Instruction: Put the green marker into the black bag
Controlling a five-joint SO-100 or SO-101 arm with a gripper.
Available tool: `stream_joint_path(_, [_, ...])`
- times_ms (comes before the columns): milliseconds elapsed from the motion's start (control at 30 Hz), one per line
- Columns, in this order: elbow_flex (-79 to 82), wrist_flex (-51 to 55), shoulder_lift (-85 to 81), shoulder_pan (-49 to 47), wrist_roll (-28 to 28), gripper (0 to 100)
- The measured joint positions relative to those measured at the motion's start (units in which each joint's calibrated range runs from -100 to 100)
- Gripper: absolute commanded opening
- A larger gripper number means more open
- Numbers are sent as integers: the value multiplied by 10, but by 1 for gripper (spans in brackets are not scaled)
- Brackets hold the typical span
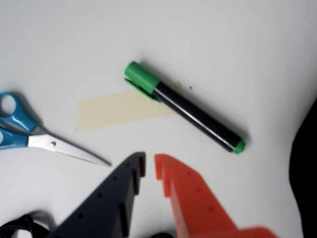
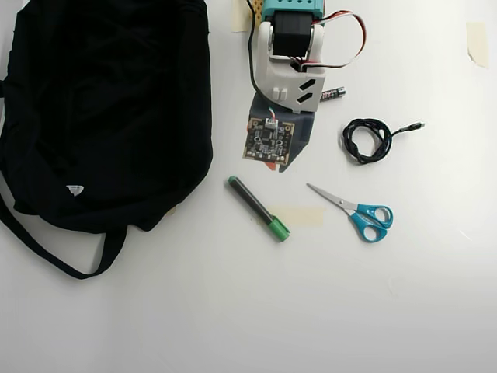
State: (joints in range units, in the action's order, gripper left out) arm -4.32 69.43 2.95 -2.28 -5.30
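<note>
The jaws, one dark finger and one orange, are standing only narrowly parted in the wrist view, with a slim gap between the tips and nothing in it. They are holding nothing and touching nothing; the tips are hanging over bare white bench, short of the marker. In the overhead view the jaws are hidden under the arm's circuit board, so that view is not showing their opening.

Just beyond the tips, the green marker is lying flat and slantwise on the bench, its bright green cap resting over one end of a strip of pale masking tape and its small green end pointing toward the black bag. Overhead, the green marker is sitting just beside the arm, between the arm and the lower bench area, with its cap end on the tape.

To the left in the wrist view, blue-handled scissors are lying with the blades aimed toward the jaws, near but not touching the marker. A coiled black cable is lying further off, and a small battery is resting close to the arm's base.

The black bag is slumping on the left of the overhead view, its strap trailing below it, near the marker but clear of it.

By my reading the task is only beginning: no grasp is made, the marker is not yet lifted, and the carry and drop into the bag are all left. The jaws will likely need to widen before closing across the barrel.
</note>
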Motion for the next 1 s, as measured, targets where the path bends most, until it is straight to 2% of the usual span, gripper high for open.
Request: stream_joint_path(1000, [0, 27, -29, 0, 1, 3])
